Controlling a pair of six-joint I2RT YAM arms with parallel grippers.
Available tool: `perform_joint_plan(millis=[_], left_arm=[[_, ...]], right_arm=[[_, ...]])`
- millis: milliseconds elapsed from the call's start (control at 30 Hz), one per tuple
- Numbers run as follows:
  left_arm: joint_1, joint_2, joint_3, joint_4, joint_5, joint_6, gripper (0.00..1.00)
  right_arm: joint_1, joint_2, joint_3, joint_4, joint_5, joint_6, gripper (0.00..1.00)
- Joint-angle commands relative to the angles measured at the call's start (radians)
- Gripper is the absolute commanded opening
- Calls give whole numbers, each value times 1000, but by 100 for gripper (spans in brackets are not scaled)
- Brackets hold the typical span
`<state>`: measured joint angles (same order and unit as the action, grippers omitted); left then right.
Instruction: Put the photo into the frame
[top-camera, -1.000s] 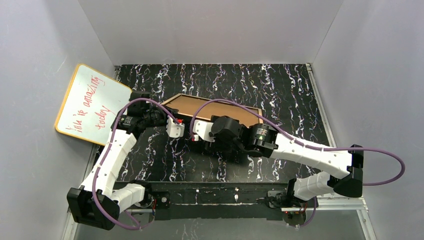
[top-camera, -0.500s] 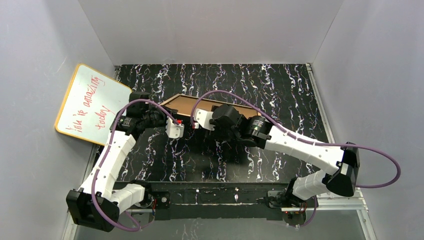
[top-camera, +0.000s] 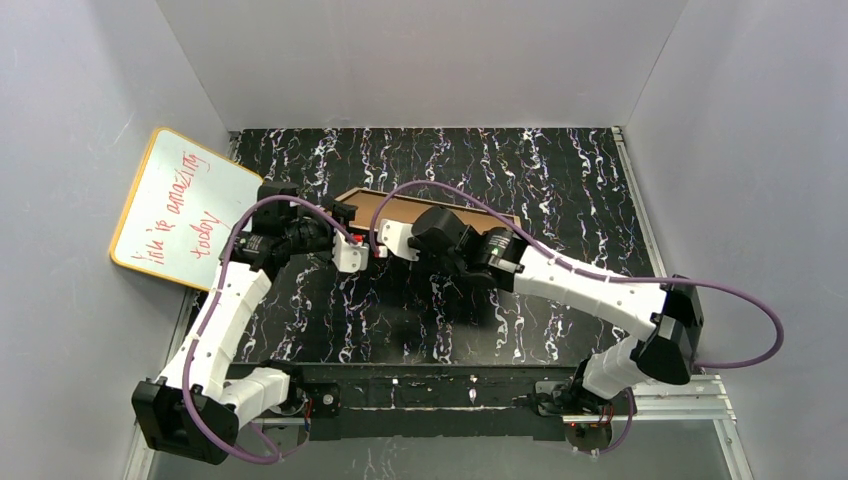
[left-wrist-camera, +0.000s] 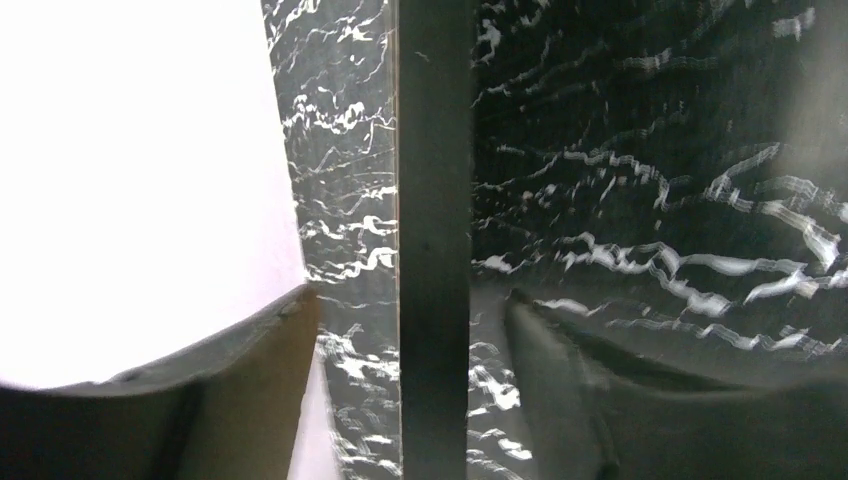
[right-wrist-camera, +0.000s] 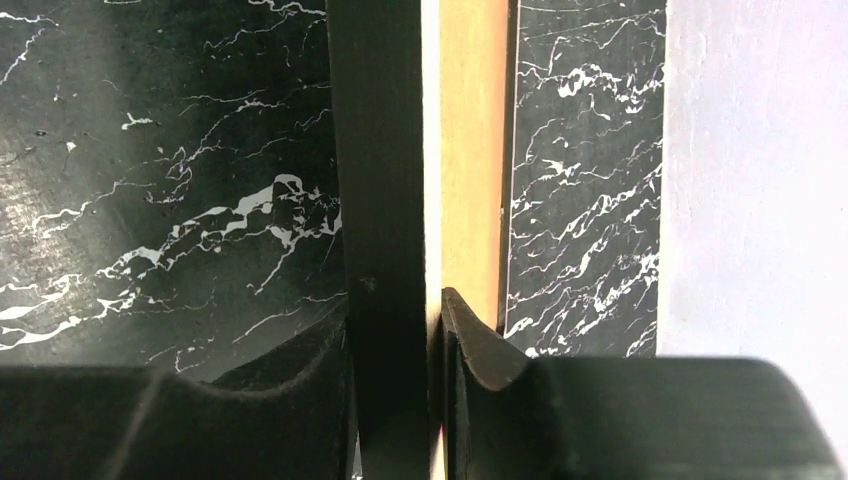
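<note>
At the left wall: a whiteboard (top-camera: 185, 212) with a yellow edge and red handwriting leans tilted against the grey wall (top-camera: 60, 150). Only the top view shows it.
Left arm: white links with a purple cable (top-camera: 232, 262) reach from the near left corner toward the table middle.
Left gripper (left-wrist-camera: 410, 297): spread. In its wrist view, one dark finger (left-wrist-camera: 250, 370) stands on each side of a black rail of the frame (left-wrist-camera: 433, 150), and a gap is on both sides.
Left wrist view only: a paler, shiny strip with marble pattern runs just left of the rail. Whether it is glazing or a reflection, I cannot tell. The far left part is washed out to white.
Frame from the top: it is in the middle of the table (top-camera: 560, 170), steeply tilted, and shows only a narrow band of its tan back. Both wrists cover its near left part, and its front face is turned away from this camera.
Right gripper (right-wrist-camera: 393, 310): pressed onto the frame's edge, with one finger on each face of the rail.
Right wrist view only: the rail is smooth and black, and a flat tan wood strip lies just to its right. The finger bodies fill the bottom and are cut off.
Table surface: black with white marble-like veins, slightly glossy.
Right arm: white links under a long purple cable (top-camera: 760, 330), stretched from the near right corner to the frame.
</note>
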<state>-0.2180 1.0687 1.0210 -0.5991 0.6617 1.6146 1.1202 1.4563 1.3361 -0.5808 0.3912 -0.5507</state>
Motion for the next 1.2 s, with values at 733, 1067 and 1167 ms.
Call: perform_joint_plan(millis=[733,1067,1167], left_arm=[[91,340,632,-34,-301,-1288,98],[158,381,447,-125,-199,-1190,98],[158,412,416,-142,-189,-1181,98]], right_arm=[[-473,179,545,-89,-591,690,24],[-890,-85,-107,336,-1033,1101,20],[-930,-97,-182,389,-1080,1174,20]])
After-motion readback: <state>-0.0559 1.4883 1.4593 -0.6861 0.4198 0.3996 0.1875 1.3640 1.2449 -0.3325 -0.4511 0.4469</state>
